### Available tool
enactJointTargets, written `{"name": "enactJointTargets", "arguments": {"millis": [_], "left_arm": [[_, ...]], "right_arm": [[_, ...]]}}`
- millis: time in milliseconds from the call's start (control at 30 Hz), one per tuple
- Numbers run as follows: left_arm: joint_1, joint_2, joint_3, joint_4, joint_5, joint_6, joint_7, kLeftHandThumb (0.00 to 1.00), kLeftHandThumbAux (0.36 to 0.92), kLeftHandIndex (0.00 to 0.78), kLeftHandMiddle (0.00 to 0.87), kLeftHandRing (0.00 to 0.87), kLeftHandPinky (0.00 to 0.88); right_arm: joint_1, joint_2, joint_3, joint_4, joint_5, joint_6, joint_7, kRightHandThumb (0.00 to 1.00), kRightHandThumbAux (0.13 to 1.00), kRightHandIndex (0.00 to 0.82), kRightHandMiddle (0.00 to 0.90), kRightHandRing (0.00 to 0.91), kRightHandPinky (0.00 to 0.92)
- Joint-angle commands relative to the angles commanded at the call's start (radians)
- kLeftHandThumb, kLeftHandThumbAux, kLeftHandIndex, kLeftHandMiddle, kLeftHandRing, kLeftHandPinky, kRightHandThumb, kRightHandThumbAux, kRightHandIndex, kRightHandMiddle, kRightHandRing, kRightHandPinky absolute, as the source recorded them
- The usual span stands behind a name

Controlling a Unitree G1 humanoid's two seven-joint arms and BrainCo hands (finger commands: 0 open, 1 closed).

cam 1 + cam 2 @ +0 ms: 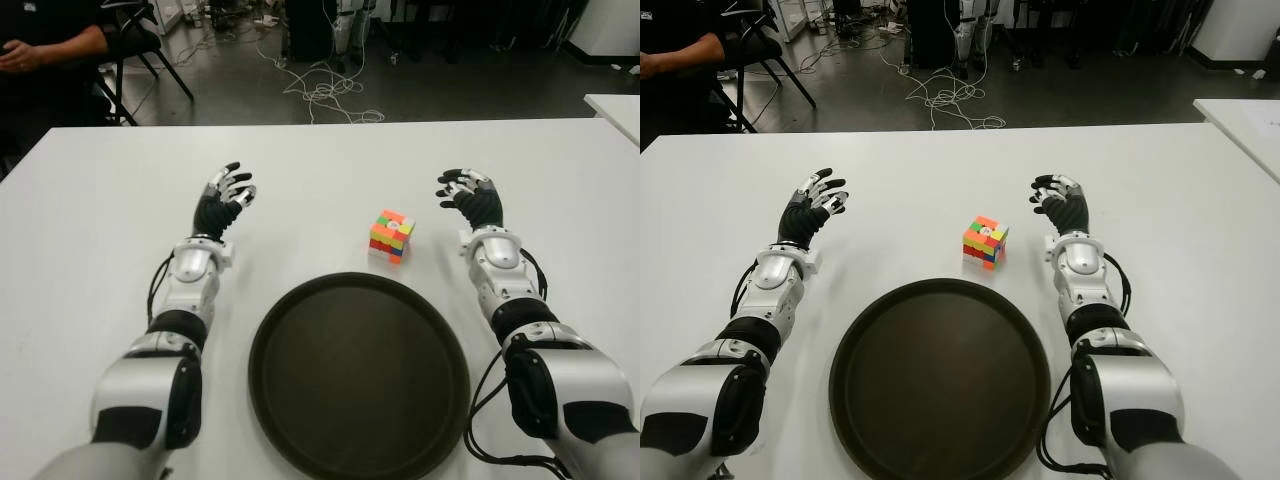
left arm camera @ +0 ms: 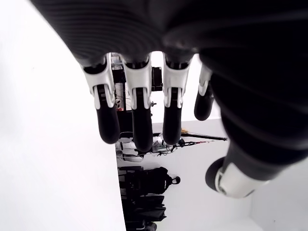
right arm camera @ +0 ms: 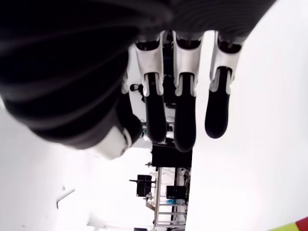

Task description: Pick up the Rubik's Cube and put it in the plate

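The Rubik's Cube (image 1: pixel 391 236) stands on the white table (image 1: pixel 100 200), near the middle of the surface, just beyond the far rim of the plate and clear of it. Its top face shows mixed orange, green and white stickers; its near faces show red, yellow and blue. No hand touches it.

The plate (image 1: pixel 300 320) is a round, dark tray with a raised rim. It lies toward the near edge of the table, between the two forearms, and holds nothing.

The right hand (image 1: pixel 470 197) is to the right of the cube, apart from it, palm turned inward. Its fingers (image 3: pixel 185 125) are extended and slightly bent, and they grasp nothing.

The left hand (image 1: pixel 225 196) is to the left of the cube, farther from it than the right hand. Its fingers (image 2: pixel 142 125) are likewise spread and loose, with nothing between them.

Past the far edge of the table, cables (image 1: pixel 320 90) lie on the dark floor. A seated person (image 1: pixel 40 45) shows at the far left corner.
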Motion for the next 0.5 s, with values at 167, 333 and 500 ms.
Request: {"name": "enactJointTargets", "arguments": {"millis": [167, 333, 500], "left_arm": [[0.001, 0.001, -0.002, 0.000, 0.002, 0.000, 0.000, 0.249, 0.723, 0.137, 0.222, 0.229, 0.251], [0.003, 0.003, -0.001, -0.001, 0.001, -0.002, -0.006, 0.247, 0.719, 0.136, 0.226, 0.232, 0.253], [0.008, 0.003, 0.003, -0.004, -0.004, -0.007, -0.013, 0.255, 0.721, 0.138, 0.228, 0.237, 0.260]], "right_arm": [[0.001, -0.001, 0.004, -0.001, -0.007, 0.000, -0.003, 0.676, 0.744, 0.406, 0.403, 0.427, 0.450], [0.009, 0.007, 0.006, -0.031, -0.010, -0.013, -0.011, 0.678, 0.743, 0.407, 0.418, 0.442, 0.470], [0.040, 0.022, 0.005, -0.084, -0.006, -0.056, -0.022, 0.679, 0.743, 0.407, 0.422, 0.447, 0.477]]}}
